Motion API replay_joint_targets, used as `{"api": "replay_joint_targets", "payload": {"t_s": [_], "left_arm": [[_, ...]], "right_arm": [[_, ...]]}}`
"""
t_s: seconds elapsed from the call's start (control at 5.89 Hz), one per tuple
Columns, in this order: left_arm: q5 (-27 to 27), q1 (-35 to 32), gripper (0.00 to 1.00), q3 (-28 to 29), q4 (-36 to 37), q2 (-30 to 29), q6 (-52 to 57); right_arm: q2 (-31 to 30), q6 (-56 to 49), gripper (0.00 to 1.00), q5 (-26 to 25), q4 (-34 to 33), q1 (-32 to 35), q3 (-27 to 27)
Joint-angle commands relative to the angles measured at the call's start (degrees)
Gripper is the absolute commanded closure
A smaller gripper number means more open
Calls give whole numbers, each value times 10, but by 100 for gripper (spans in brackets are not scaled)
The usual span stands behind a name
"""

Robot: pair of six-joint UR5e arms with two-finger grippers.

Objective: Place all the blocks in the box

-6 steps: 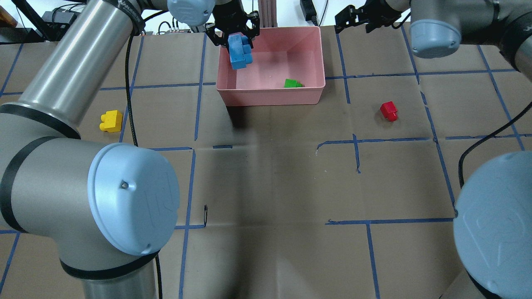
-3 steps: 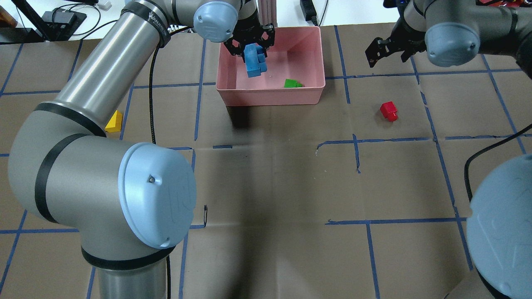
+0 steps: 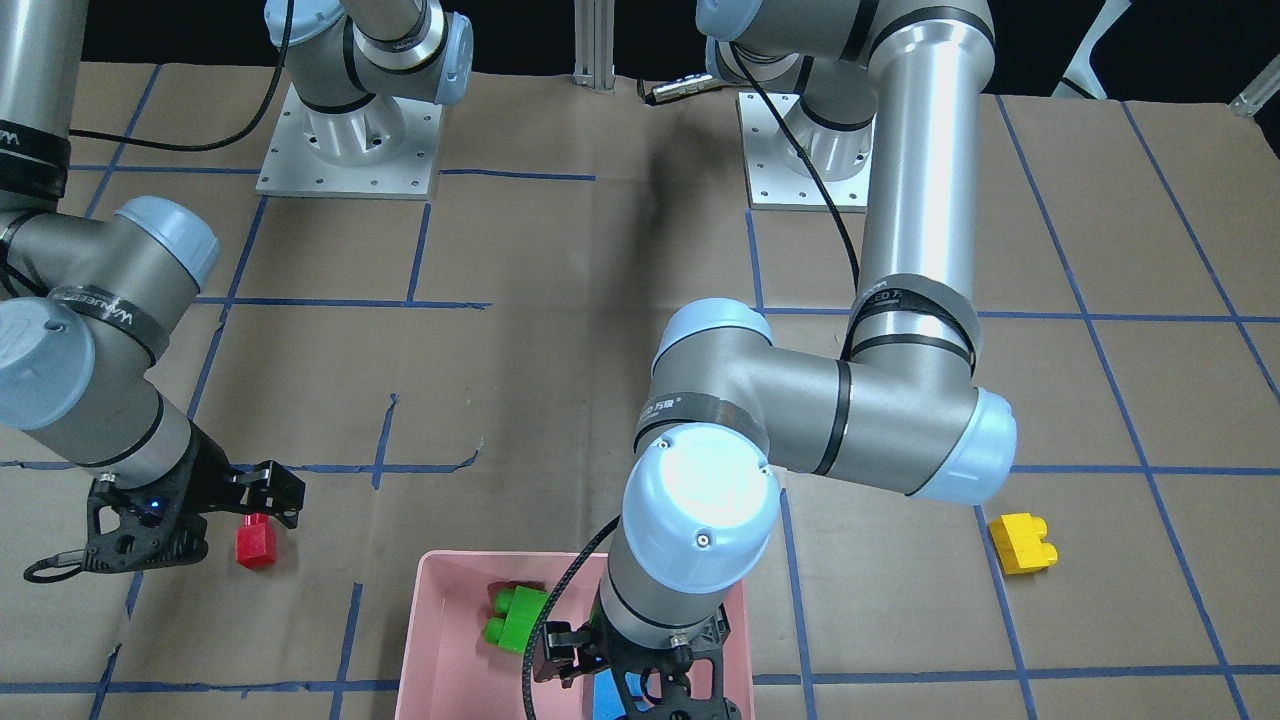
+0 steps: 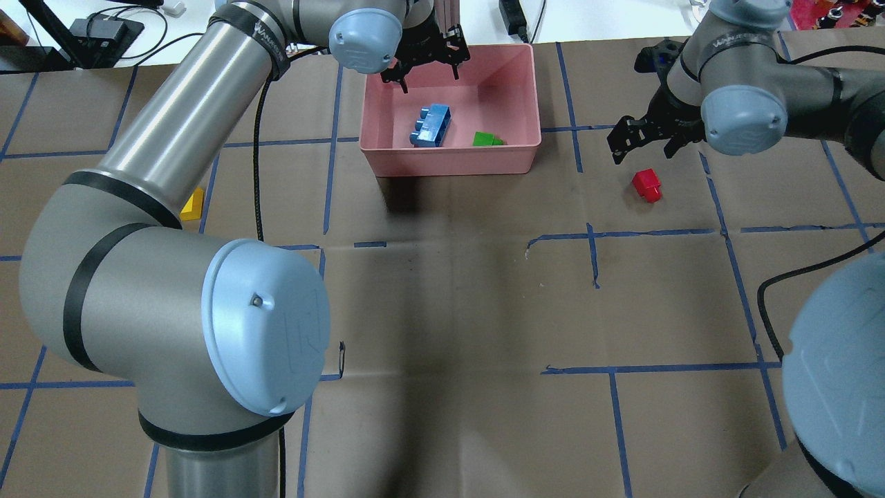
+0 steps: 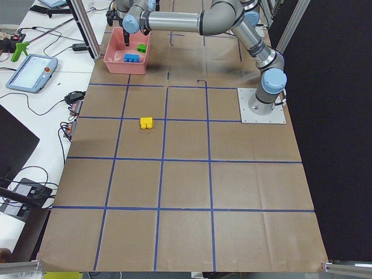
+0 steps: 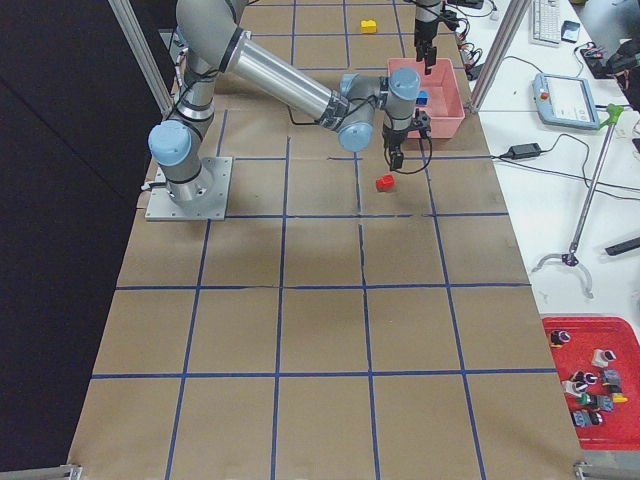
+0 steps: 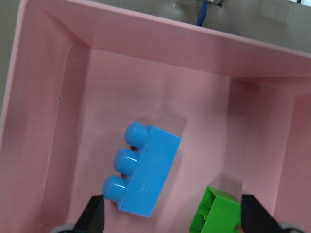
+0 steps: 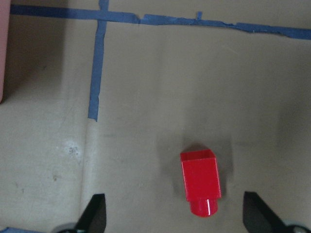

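Observation:
The pink box (image 4: 449, 160) stands at the table's far middle. A light-blue three-stud brick (image 4: 431, 126) lies on its side in the box, and a green brick (image 4: 487, 139) lies to its right. Both show in the left wrist view: blue (image 7: 146, 174), green (image 7: 216, 213). My left gripper (image 4: 429, 72) is open and empty above the box's far left part. A red brick (image 4: 647, 185) lies on the paper right of the box. My right gripper (image 4: 643, 145) is open just above and behind it; the red brick (image 8: 200, 182) shows between its fingers. A yellow brick (image 3: 1022, 543) lies far left, half hidden by my left arm overhead.
Brown paper with a blue tape grid (image 4: 593, 256) covers the table. An aluminium post (image 4: 446, 17) stands just behind the box. The two arm bases (image 3: 345, 140) sit at the robot's edge. A side table with a tablet (image 5: 32, 72) runs beyond the box.
My left gripper opened and let go of the blue brick, which now lies in the box. My right gripper moved nearer and lower, to just over the red brick.

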Motion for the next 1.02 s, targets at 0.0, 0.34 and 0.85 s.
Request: {"api": "replay_joint_targets", "payload": {"t_s": [0.0, 0.34, 0.85], "left_arm": [[1, 50, 0, -19, -28, 47, 10], [1, 124, 0, -60, -76, 102, 87], [4, 272, 0, -231, -73, 212, 237]], "right_arm": [[3, 1, 1, -2, -92, -4, 41], [33, -1, 1, -1, -132, -4, 50], [43, -3, 2, -3, -164, -4, 62]]}}
